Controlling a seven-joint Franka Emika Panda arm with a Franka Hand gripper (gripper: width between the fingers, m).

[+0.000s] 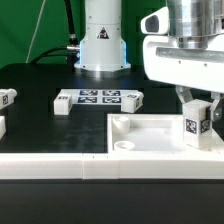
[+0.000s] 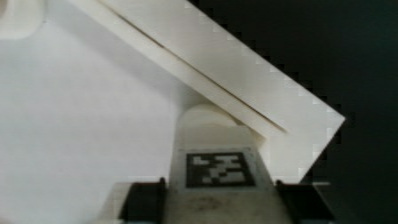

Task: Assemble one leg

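Exterior view: the gripper (image 1: 196,112) is closed on the leg (image 1: 196,126) and holds it upright, standing in the tray's corner on the exterior view's right. It is probably being seated in that corner.

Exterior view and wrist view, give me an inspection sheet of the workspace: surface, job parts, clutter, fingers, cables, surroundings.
Surface: black table, white bar along its front edge.
Job's things: leg, upright in the tray's corner, marker facing the exterior camera.
Clutter: marker board; small white blocks beside it.
Grippers: fingers shut on the leg's sides.
Cables: dark cable behind the robot base.
Surroundings: green backdrop.
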